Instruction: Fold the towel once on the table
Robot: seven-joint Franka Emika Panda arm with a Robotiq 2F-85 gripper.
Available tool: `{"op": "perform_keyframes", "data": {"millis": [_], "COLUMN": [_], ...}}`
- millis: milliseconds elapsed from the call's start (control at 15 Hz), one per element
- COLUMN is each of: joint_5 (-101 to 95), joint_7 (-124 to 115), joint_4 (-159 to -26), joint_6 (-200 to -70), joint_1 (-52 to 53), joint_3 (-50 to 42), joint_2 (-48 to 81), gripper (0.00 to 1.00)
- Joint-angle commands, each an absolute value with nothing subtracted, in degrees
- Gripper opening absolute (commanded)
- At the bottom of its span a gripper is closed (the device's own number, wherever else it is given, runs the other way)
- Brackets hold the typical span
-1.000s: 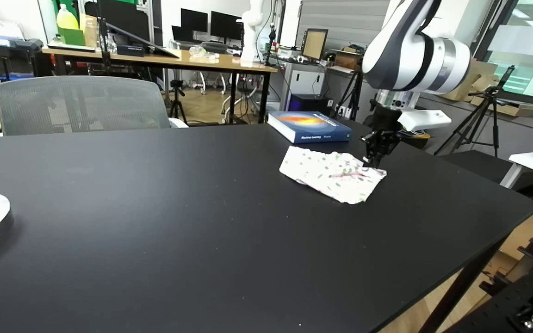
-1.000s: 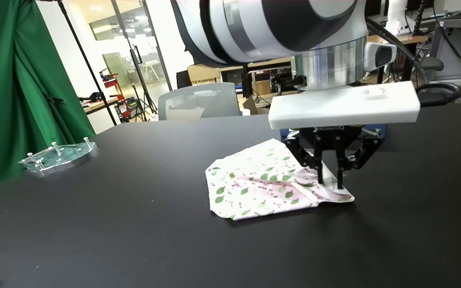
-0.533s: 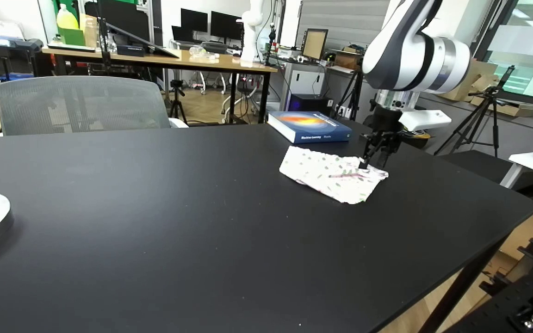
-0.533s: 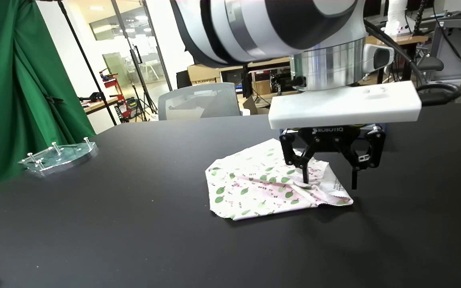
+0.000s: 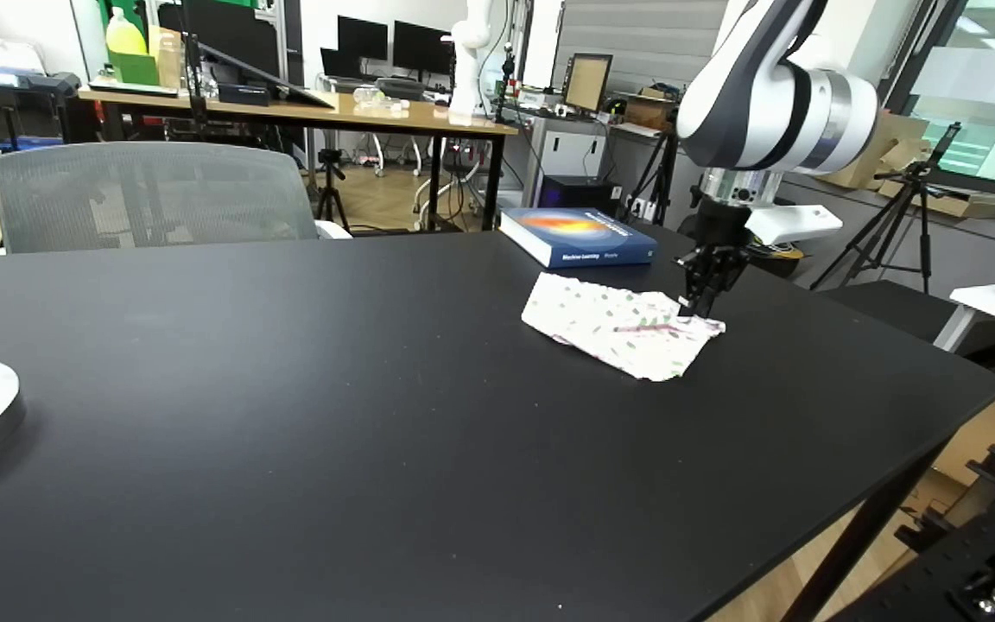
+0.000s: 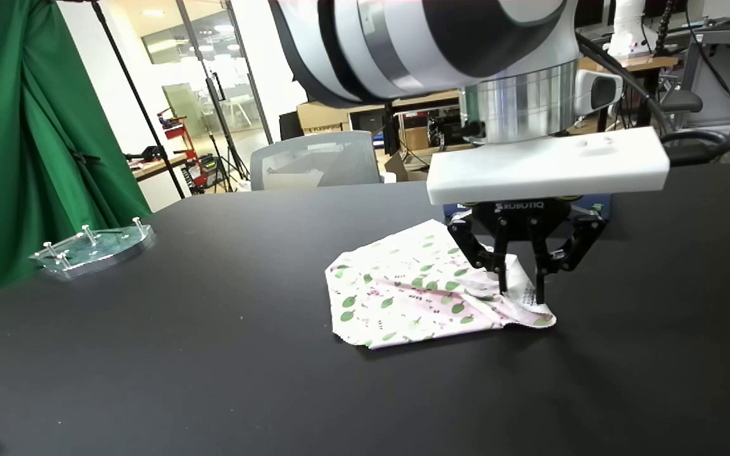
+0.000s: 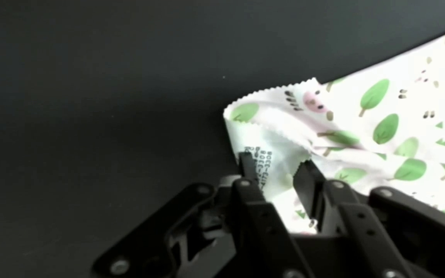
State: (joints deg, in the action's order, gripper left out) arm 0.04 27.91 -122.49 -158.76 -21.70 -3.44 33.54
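A white leaf-print towel lies rumpled on a black desk. In an exterior view, the gripper points down at the towel's 3 o'clock end, fingers a little apart, cloth showing between them. At the towel's 11 o'clock, in an exterior view: a blue Machine Learning book.

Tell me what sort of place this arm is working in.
Most likely a robotics lab: a Machine Learning book lies on the black table, a tripod stands past its edge, and what looks like a second, white robot arm stands on a wooden desk.
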Motion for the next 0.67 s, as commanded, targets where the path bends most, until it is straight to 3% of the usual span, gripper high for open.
{"op": "perform_keyframes", "data": {"millis": [0, 600], "joint_5": [-0.77, 0.99], "joint_7": [26.87, 29.46], "joint_4": [-121.06, -124.12], "joint_6": [-157.53, -155.93], "joint_1": [-22.42, -23.95], "joint_3": [-3.13, 0.34], "joint_2": [33.91, 28.23], "gripper": [0.03, 0.0]}}
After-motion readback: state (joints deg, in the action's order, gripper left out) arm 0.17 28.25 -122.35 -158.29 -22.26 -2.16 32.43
